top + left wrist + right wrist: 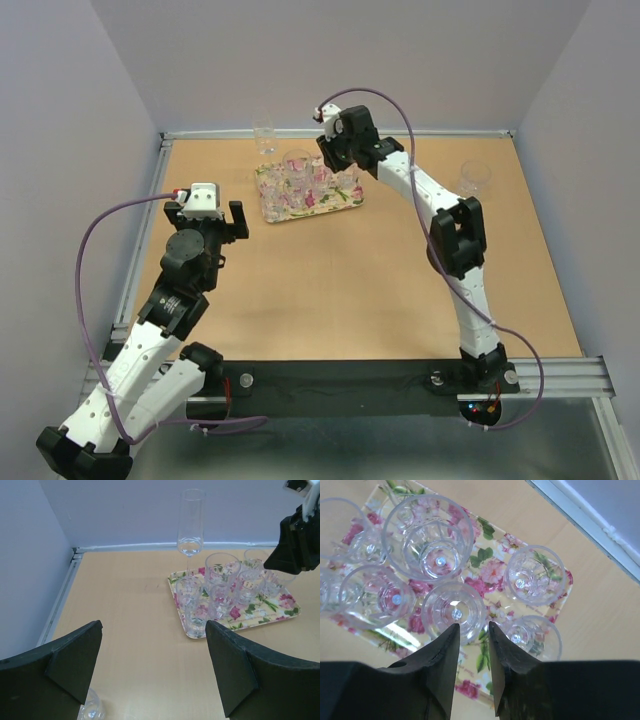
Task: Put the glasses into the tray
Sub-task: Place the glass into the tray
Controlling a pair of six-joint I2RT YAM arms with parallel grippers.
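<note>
The right arm stretches far forward, wrist tipped down over the floral tray (265, 611). The right gripper (472, 626) is parted narrowly and empty, just above the tumblers (455, 612) standing there. The left arm is bent at the elbow, well short of the tray, and the left gripper (154, 627) gapes wide, holding nothing.
</note>
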